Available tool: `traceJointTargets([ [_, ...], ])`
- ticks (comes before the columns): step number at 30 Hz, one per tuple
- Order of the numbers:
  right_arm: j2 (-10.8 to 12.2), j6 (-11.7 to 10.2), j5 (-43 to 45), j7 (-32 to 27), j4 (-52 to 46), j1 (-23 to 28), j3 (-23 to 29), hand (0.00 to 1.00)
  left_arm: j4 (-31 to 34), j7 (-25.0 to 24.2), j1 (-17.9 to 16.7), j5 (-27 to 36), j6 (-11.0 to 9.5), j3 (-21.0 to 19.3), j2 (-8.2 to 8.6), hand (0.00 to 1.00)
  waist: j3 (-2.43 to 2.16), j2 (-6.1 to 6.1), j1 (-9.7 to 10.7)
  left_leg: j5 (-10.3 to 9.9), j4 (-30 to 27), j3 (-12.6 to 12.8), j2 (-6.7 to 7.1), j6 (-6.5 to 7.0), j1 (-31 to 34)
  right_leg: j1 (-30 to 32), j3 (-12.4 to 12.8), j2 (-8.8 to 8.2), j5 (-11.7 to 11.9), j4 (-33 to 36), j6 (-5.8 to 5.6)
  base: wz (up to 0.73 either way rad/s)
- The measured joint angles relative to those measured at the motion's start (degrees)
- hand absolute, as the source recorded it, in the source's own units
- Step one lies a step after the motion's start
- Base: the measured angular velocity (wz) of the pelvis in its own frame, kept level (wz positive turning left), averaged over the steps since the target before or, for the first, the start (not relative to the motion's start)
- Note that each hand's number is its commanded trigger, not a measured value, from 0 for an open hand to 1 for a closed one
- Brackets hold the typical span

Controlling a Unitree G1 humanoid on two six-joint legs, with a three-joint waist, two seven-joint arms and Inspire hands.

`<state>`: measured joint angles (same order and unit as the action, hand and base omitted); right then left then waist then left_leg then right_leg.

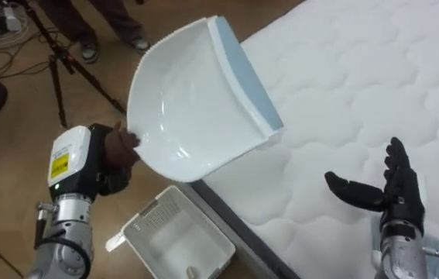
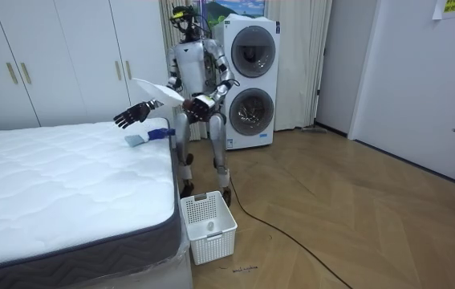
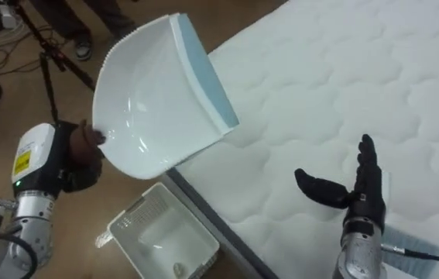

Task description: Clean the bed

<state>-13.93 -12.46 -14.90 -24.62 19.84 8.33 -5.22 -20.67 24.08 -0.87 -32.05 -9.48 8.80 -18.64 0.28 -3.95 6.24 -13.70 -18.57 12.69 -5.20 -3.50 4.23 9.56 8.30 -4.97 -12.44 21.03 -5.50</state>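
Observation:
A white dustpan with a pale blue lip is held up, tilted, over the mattress edge and floor. My left hand is shut on its handle at the lower left. Below the pan, a white plastic basket stands on the floor against the bed side, with a small pale object inside. My right hand hovers open above the mattress at the lower right, fingers straight, thumb spread. A brush with a blue handle lies on the bed corner beside it.
I stand at the bed's corner with stacked washing machines behind me. A tripod and a person's feet are on the wooden floor at the upper left. White wardrobes line the wall.

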Motion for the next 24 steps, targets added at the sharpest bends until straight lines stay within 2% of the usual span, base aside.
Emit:
traceJointTargets([
  [3,0.5,0.0,0.0,-0.3,-0.3,0.0,0.1,0.00,1.1,0.0,0.0,0.8,0.0,0.4,0.24,1.00,0.04,0.07,0.3,-0.4,0.2,2.2,0.01,0.21,-0.2,1.9,1.0,0.17,0.8,0.5,-0.29,-0.62],
  [4,0.5,0.0,-0.1,-0.3,-0.5,-0.1,0.0,0.00,1.6,0.1,0.0,1.0,0.0,0.4,0.59,1.00,0.06,0.12,-0.6,-0.7,0.4,4.5,-0.08,0.26,-0.8,3.5,0.8,0.16,1.5,1.2,-0.27,-1.34],
  [5,0.5,0.0,-0.3,-0.4,-0.5,-0.8,-0.2,0.00,1.8,0.2,0.1,1.0,-0.1,0.3,1.00,1.00,0.11,0.20,-2.5,-1.2,0.9,7.1,-0.17,0.28,-1.9,5.5,-1.6,0.03,2.7,2.2,0.13,-2.06],
  [6,0.5,0.0,-0.6,-0.3,-0.4,-1.8,-0.6,0.00,1.8,0.4,0.1,1.1,-0.1,0.2,1.29,1.00,0.10,0.13,-4.3,-2.0,0.9,8.9,-0.48,0.30,-2.7,7.4,-6.3,-0.28,4.3,3.1,1.33,-1.96],
  [7,0.6,0.0,-0.7,-0.2,-0.4,-2.2,-0.8,0.00,1.7,0.4,0.0,1.2,0.0,0.2,1.43,1.00,0.12,0.16,-4.9,-2.3,0.9,9.5,-0.59,0.36,-3.1,8.0,-9.0,-0.63,5.1,3.4,2.01,-1.96],
  [8,0.6,0.0,-0.7,-0.1,-0.4,-2.9,-1.5,0.00,1.7,0.4,0.0,1.2,0.0,0.1,1.53,1.00,0.39,0.61,-5.7,-2.6,0.9,10.7,-0.55,0.68,-4.0,8.9,-15.7,-1.70,6.6,3.6,3.77,-1.87],
  [9,0.6,0.0,-0.6,0.5,-0.4,-3.4,-2.1,0.00,1.7,0.3,0.0,1.1,0.0,0.0,1.55,1.00,0.44,0.87,-6.6,-2.9,1.2,12.6,-0.62,1.14,-4.8,9.2,-22.6,-2.56,8.4,2.6,5.92,-1.85],
  [10,0.6,0.0,-0.5,0.9,-0.4,-3.6,-2.3,0.00,1.7,0.3,0.0,1.1,0.0,-0.2,1.54,1.00,0.41,0.94,-6.8,-3.1,1.3,13.2,-0.67,1.33,-5.1,9.2,-25.3,-2.86,9.2,2.0,6.84,-1.58],
  [11,0.6,-0.2,-0.5,1.8,-0.4,-4.0,-2.5,0.00,1.9,0.3,0.2,1.2,0.0,-0.8,1.59,1.00,0.41,0.79,-6.3,-3.8,1.5,14.8,-1.04,1.50,-5.1,9.0,-29.5,-2.99,10.5,0.6,8.04,-1.05],
  [12,0.6,-0.2,-0.5,2.1,-0.3,-3.9,-2.3,0.00,2.3,0.3,0.9,1.1,-0.1,-0.8,1.59,1.00,0.66,0.50,-5.8,-5.3,2.2,17.3,-2.26,1.16,-5.6,9.0,-31.8,-2.93,10.5,1.2,8.68,-0.82],
  [13,0.7,-0.2,-0.5,2.0,0.2,-3.7,-2.2,0.00,2.3,0.3,0.9,1.1,-0.1,-0.9,1.76,1.00,0.88,0.37,-5.7,-5.2,2.1,19.1,-2.61,1.08,-6.2,9.0,-32.6,-3.41,9.0,3.6,8.91,-0.58],
  [14,0.6,-0.3,-0.5,2.0,0.2,-3.1,-2.1,0.00,3.4,0.3,0.1,1.2,-0.1,-1.1,2.28,1.00,0.68,0.56,-5.7,-5.1,2.9,22.3,-2.96,0.73,-7.5,7.9,-33.5,-3.75,4.2,9.3,9.04,-0.60],
  [15,0.6,-0.8,-0.5,2.0,0.1,-3.2,-2.1,0.00,5.1,0.3,-1.0,1.6,-0.1,-1.2,2.27,1.00,0.52,0.73,-6.1,-5.2,3.2,24.1,-2.85,0.46,-8.0,6.5,-33.6,-3.88,1.0,11.4,8.57,-0.62],
  [16,0.6,-1.3,-0.5,2.0,0.0,-3.3,-2.1,0.00,5.7,0.3,-1.3,1.9,-0.1,-1.2,2.28,1.00,0.46,0.87,-6.1,-5.2,2.9,24.6,-2.71,0.33,-7.8,6.0,-33.3,-3.72,0.0,11.0,8.17,-0.56],
  [17,0.5,-1.9,-0.4,2.1,-0.1,-3.5,-2.2,0.00,6.1,0.3,-1.3,2.2,-0.1,-1.2,2.38,1.00,0.43,0.97,-6.4,-5.3,1.5,24.1,-2.37,0.21,-7.2,5.9,-32.3,-2.99,-0.3,8.4,8.27,-0.48],
  [18,0.6,-1.8,-0.5,1.9,-0.1,-3.7,-2.5,0.00,6.0,0.0,-1.6,2.4,-0.1,-1.3,2.39,1.00,0.44,0.95,-6.9,-5.2,-1.0,22.4,-2.53,0.47,-6.0,5.3,-30.3,-2.10,0.1,6.1,8.33,-0.48],
  [19,0.6,-1.8,-0.5,1.9,0.0,-3.7,-2.7,0.00,6.0,-0.1,-2.1,2.7,-0.1,-1.3,2.39,1.00,0.43,0.91,-7.1,-5.1,-2.8,21.1,-3.04,0.74,-5.1,4.8,-29.4,-1.61,0.8,5.0,8.38,-0.38],
  [20,0.7,-1.8,-0.4,1.8,0.0,-3.6,-2.8,0.00,5.9,-0.6,-2.9,3.3,-0.1,-1.2,2.38,1.00,0.44,0.98,-6.5,-4.6,-3.1,17.2,-3.09,1.05,-3.7,3.2,-27.8,-1.17,1.8,2.8,7.91,-0.09],
  [21,0.7,-1.8,-0.5,1.7,0.0,-3.6,-2.3,0.00,6.0,-1.2,-3.1,3.3,-0.3,-1.2,2.46,1.00,0.47,1.09,-5.9,-3.4,0.3,14.4,-2.84,1.21,-1.9,2.3,-26.8,-0.88,2.3,1.7,7.30,-0.04],
  [22,0.8,-1.8,-0.4,1.8,0.1,-3.5,-2.0,0.00,5.9,-1.2,-3.2,3.2,-0.3,-1.2,2.52,1.00,0.50,1.67,-5.8,-2.6,0.0,14.3,-2.57,1.93,-1.8,2.2,-26.0,-1.02,2.4,1.7,6.99,-0.09],
  [23,0.8,-1.9,-0.4,2.2,-0.3,-2.9,-1.7,0.00,6.0,-1.3,-3.9,3.2,-0.4,-1.2,2.65,1.00,-0.07,2.01,-6.0,-2.0,0.1,14.8,-2.40,2.28,-2.2,1.9,-25.6,-0.92,2.9,0.6,6.44,-0.13],
  [24,0.9,-1.9,-0.3,2.4,-0.5,-2.5,-1.6,0.00,6.0,-1.7,-3.9,3.2,-0.3,-1.3,2.65,1.00,0.00,2.17,-5.9,-1.9,0.3,16.1,-2.40,2.45,-2.8,1.3,-25.9,-0.55,3.4,-0.4,6.12,-0.09],
])
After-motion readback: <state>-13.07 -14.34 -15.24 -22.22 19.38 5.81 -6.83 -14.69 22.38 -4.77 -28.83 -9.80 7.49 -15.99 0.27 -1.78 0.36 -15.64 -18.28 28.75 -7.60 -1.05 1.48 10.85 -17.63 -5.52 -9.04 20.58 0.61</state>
